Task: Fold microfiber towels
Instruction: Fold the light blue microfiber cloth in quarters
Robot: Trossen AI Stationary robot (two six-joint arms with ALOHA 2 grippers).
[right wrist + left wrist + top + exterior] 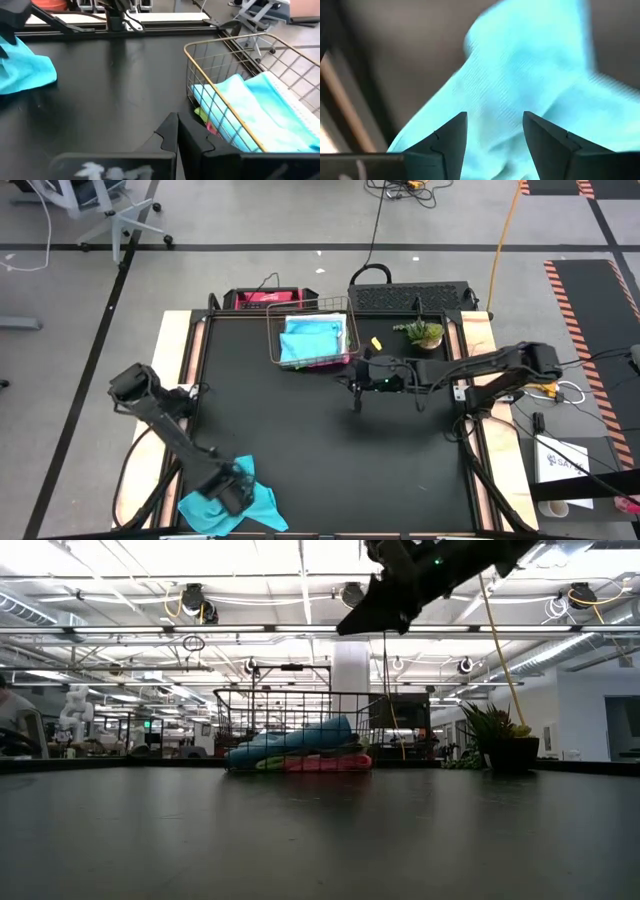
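While a crumpled turquoise towel [228,505] is lying at the table's near-left corner:
Left gripper [495,137]: being held parted above the towel, gripping nothing.
Right gripper [177,132]: being kept closed, empty, beside the basket [310,332].

Both arms matte black, jointed tube links with chunkier housings at the joints. Left arm [165,415]: rounded dark shoulder block, slim forearm, boxy wrist. Right arm [480,370]: same build, black cables looped along the links, small green LED lit on the wrist housing [385,383]. Left gripper [495,135]: two dark grey fingers [447,137], wedge-shaped with angled inner faces and a faint seam line near each tip. Right gripper [177,131]: same dark wedge fingers, stepped notches on the edges; smudged white marking on the black body below them.
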